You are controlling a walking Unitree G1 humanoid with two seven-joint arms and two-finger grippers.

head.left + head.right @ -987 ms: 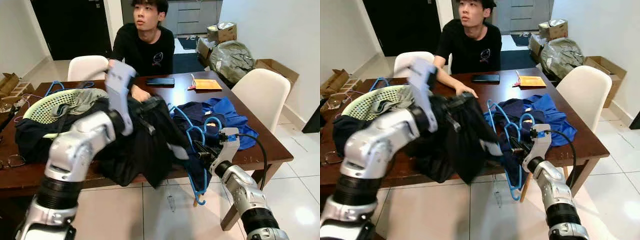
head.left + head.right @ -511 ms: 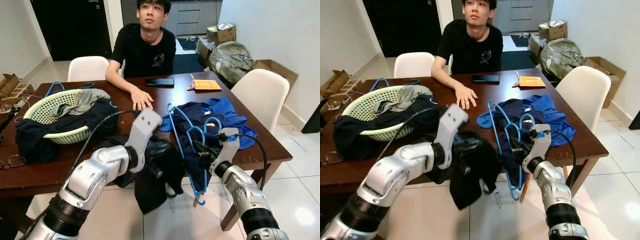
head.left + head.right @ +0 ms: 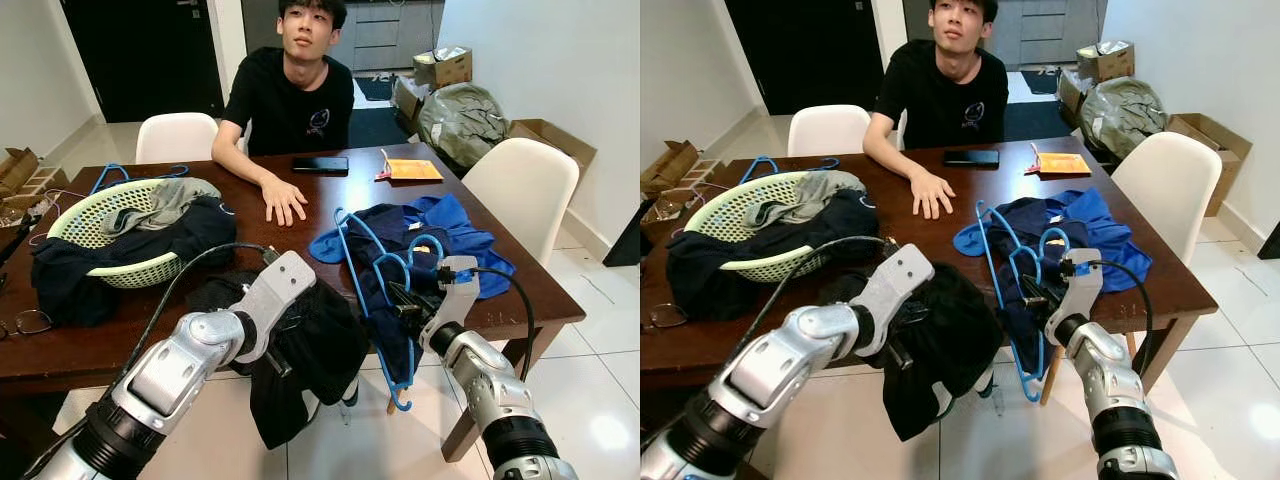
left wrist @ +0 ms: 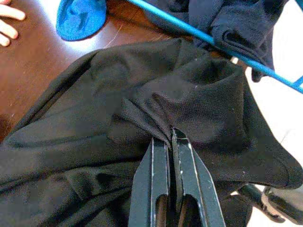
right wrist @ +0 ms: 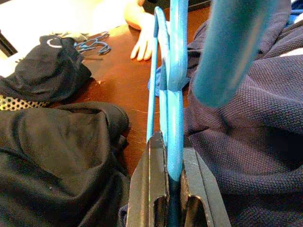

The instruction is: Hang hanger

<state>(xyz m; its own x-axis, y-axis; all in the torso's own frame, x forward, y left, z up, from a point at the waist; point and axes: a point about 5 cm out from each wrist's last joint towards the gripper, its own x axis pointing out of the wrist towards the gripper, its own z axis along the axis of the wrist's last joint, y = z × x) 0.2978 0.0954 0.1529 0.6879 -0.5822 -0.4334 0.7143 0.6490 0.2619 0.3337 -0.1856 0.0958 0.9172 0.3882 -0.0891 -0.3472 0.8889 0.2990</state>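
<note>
No readable text anywhere.
A small pale round emblem sits on the chest of the seated person's black short-sleeved T-shirt (image 3: 288, 100) at the far side, too small to read.

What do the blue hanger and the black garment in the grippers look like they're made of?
Blue hanger: likely plastic; smooth, glossy, uniform colour, clamped in the right gripper. Black garment: a soft, matte fine-knit fabric; it folds and bunches where the left gripper pinches it. Exact fibre is unclear.
</note>
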